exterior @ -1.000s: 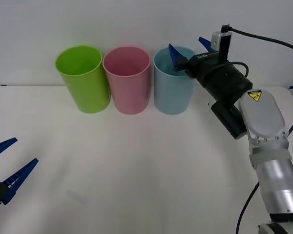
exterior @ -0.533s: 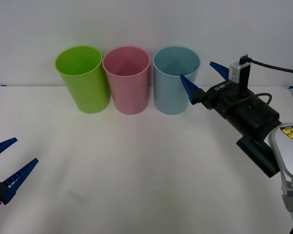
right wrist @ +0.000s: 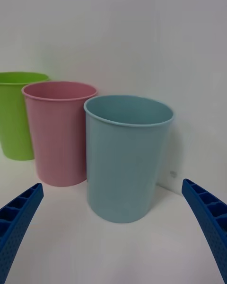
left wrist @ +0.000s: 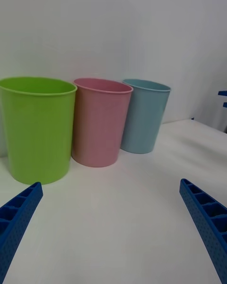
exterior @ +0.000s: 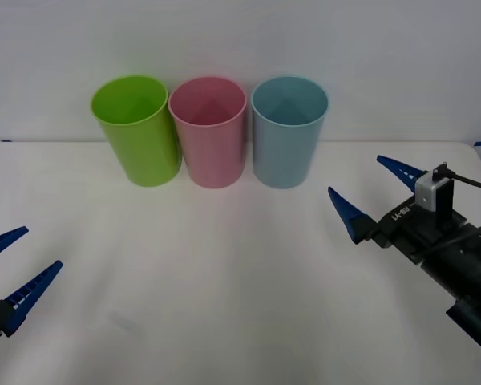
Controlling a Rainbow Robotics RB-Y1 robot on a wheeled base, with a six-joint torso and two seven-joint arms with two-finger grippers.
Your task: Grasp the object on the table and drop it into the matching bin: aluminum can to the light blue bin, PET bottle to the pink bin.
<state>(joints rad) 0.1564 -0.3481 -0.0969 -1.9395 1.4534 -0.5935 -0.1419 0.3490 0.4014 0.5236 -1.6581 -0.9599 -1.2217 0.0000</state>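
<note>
White table (exterior: 224, 265), right pincer (exterior: 373, 192) open near light blue bin (exterior: 289, 132)

A lime green cup (exterior: 136, 130) is standing upright near the table's (exterior: 224, 281) far edge, toward its left side. Its round rim is facing up. A plain white wall (exterior: 240, 36) is rising behind that far edge.

Right gripper (exterior: 374, 192), above the blue bin's (exterior: 289, 132) rim a second ago, now pulled back and lowered, well clear of that bin on its right, fingers spread.
</note>
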